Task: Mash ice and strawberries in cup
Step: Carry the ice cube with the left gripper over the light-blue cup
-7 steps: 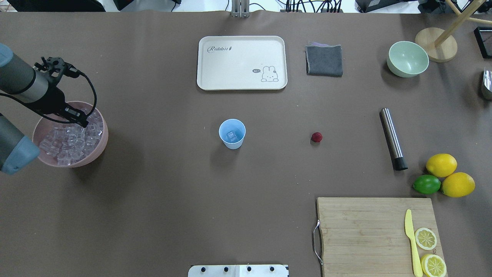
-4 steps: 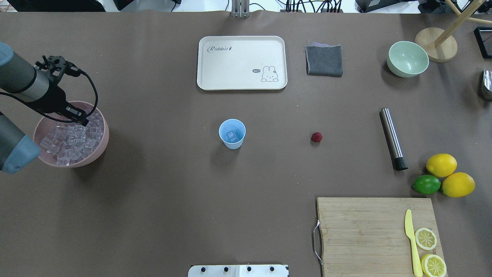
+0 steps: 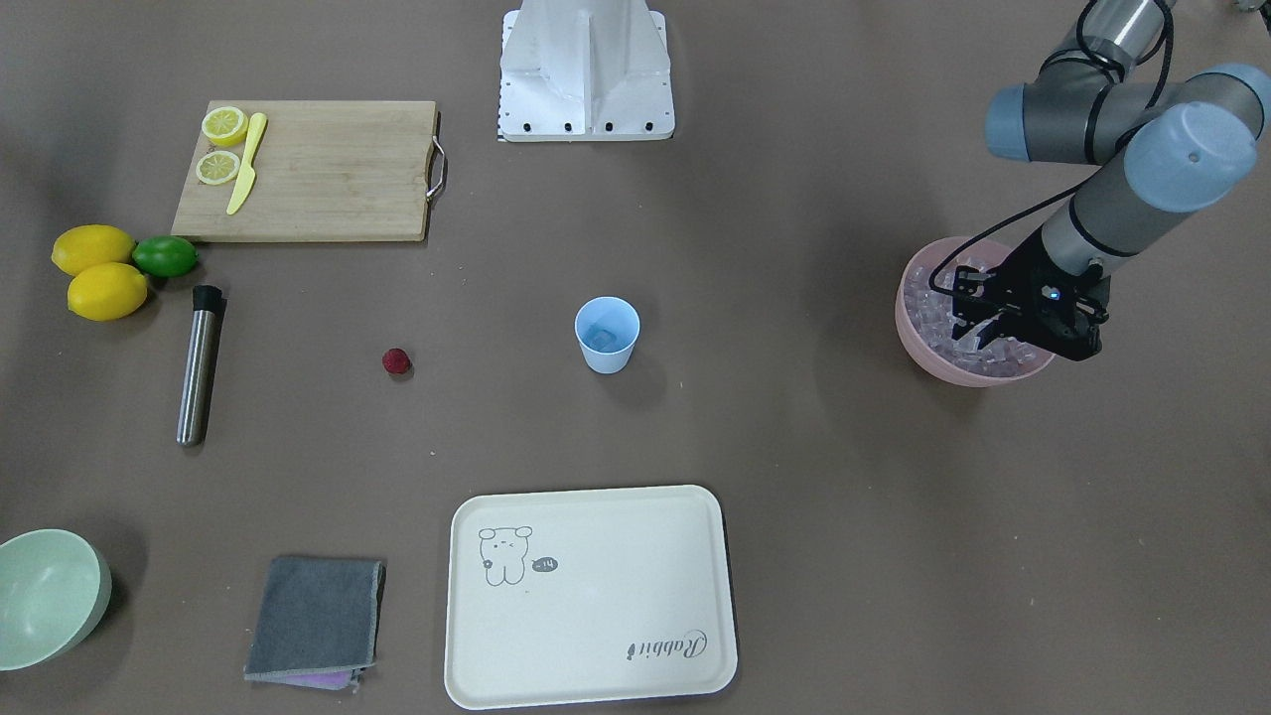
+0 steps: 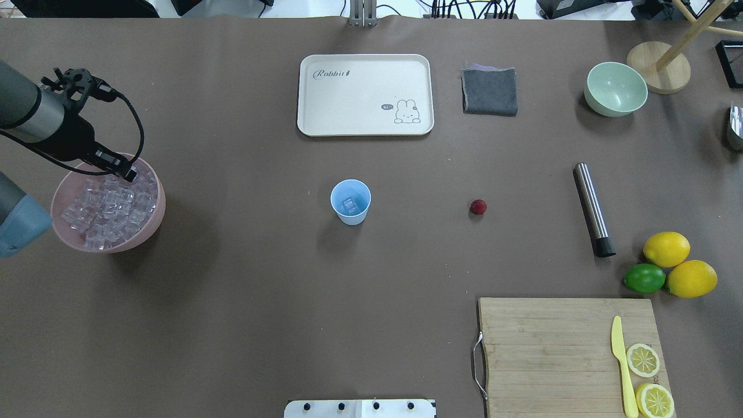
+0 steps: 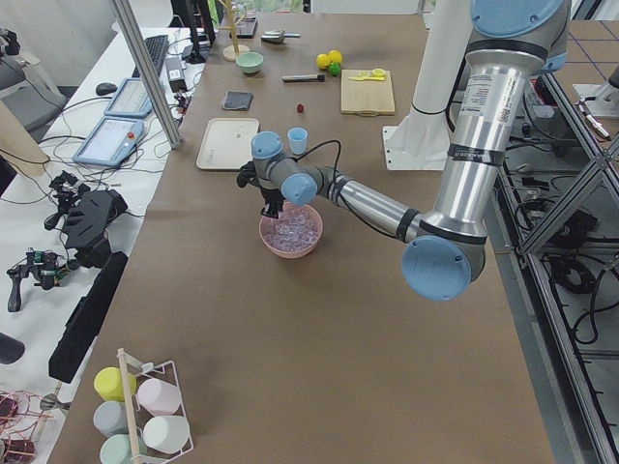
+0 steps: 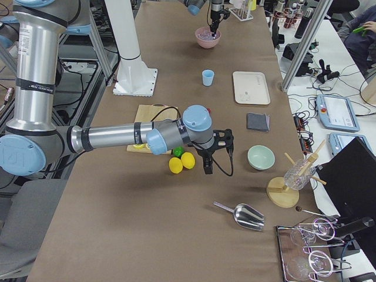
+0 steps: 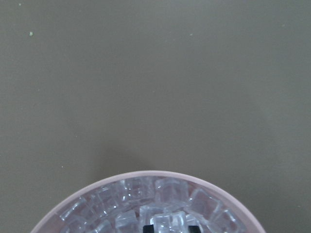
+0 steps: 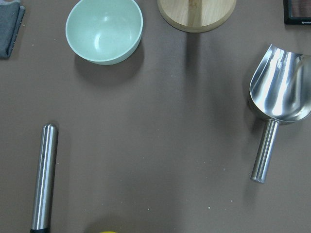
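The left tool [image 4: 129,173] hangs over the far rim of a round pink plastic bowl [image 4: 150,227]. The bowl stands near the left end of the brown paper-covered worktop [image 4: 261,302] and is heaped with clear, glassy ice [image 4: 107,212]. In the left wrist view one cube [image 7: 167,222] sits between two black fingertips at the bottom edge. The tool therefore looks clamped on that piece of ice, though only the tips show.

The small pale blue tapered plastic cup [image 4: 352,219] stands upright about the middle of the worktop, well apart from the bowl, with one clear cube [image 4: 349,205] inside it. The small dark red strawberry [image 4: 478,206] lies on the worktop between the cup and a brushed steel cylinder with a black end [image 4: 592,209], touching neither.

The right tool [image 6: 207,169] hangs above the worktop towards its right end, near two yellow lemons [image 6: 175,165]. Whether its jaws are apart or together I cannot tell.
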Robot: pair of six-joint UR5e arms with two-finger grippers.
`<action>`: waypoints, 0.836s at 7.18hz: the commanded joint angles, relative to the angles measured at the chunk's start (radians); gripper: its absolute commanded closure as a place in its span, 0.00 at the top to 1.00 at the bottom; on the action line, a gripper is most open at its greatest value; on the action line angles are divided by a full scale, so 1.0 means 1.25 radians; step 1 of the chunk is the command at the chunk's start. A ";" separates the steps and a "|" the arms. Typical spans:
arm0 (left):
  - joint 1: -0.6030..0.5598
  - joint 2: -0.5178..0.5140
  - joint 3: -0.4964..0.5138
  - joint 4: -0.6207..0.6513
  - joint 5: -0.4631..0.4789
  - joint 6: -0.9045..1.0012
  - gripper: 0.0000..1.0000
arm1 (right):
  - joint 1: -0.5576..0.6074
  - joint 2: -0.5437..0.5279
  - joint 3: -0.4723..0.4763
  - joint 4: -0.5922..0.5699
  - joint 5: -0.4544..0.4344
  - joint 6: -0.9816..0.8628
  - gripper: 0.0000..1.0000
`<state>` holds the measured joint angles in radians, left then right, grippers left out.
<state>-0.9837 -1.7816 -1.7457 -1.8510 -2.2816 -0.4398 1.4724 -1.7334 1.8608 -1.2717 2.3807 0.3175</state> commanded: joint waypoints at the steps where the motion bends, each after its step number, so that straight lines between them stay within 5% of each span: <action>1: -0.006 -0.018 -0.031 0.000 -0.023 -0.038 0.00 | 0.000 -0.001 0.000 0.000 0.000 0.000 1.00; 3: 0.056 -0.099 -0.034 -0.010 -0.007 -0.288 0.00 | 0.000 -0.004 0.001 0.001 0.000 0.000 1.00; 6: 0.222 -0.222 -0.017 -0.010 0.163 -0.516 0.00 | 0.000 -0.004 0.001 0.001 0.001 0.000 1.00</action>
<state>-0.7853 -1.9944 -1.7806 -1.8636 -2.1545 -0.9698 1.4726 -1.7379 1.8621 -1.2702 2.3813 0.3175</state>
